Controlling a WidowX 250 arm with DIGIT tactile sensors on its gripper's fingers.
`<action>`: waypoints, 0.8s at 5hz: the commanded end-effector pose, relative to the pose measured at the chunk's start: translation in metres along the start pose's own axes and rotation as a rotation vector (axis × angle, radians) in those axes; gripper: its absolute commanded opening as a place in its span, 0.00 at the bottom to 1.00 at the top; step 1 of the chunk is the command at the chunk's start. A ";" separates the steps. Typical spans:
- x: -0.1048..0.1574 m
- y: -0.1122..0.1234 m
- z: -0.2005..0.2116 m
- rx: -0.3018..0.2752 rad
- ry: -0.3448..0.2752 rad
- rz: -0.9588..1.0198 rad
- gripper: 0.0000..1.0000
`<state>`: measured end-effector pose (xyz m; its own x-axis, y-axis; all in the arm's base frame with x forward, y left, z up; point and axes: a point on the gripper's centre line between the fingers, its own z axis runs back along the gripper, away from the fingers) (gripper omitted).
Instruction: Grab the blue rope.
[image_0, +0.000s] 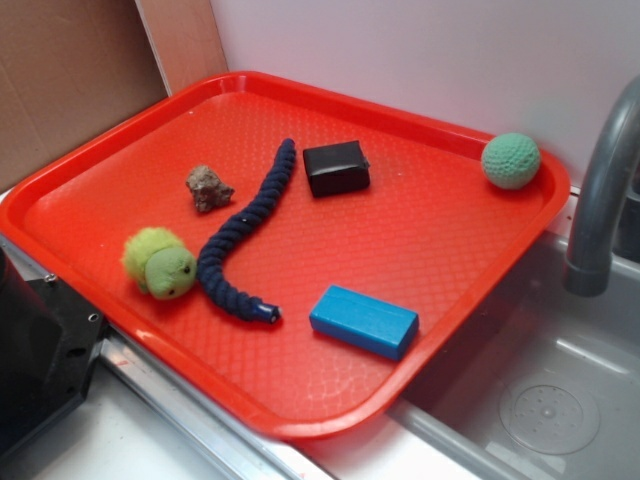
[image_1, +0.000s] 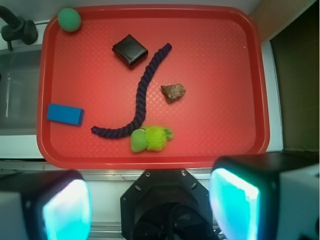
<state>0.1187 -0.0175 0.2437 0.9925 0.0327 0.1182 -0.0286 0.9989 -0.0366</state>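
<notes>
On tray, blue rope runs near-to-far, hooked.

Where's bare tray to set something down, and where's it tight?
Free: the tray stretch past the rock, and between green ball, black block and blue block. Crowded: the blue rope, with the plush touching its bend and the black block close by.
</notes>
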 end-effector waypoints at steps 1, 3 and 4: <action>0.000 0.000 0.000 0.000 0.000 0.000 1.00; 0.035 0.043 -0.105 -0.015 0.018 0.196 1.00; 0.072 0.033 -0.161 -0.005 0.030 0.360 1.00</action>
<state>0.2059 0.0126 0.0816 0.9214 0.3880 0.0224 -0.3858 0.9201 -0.0676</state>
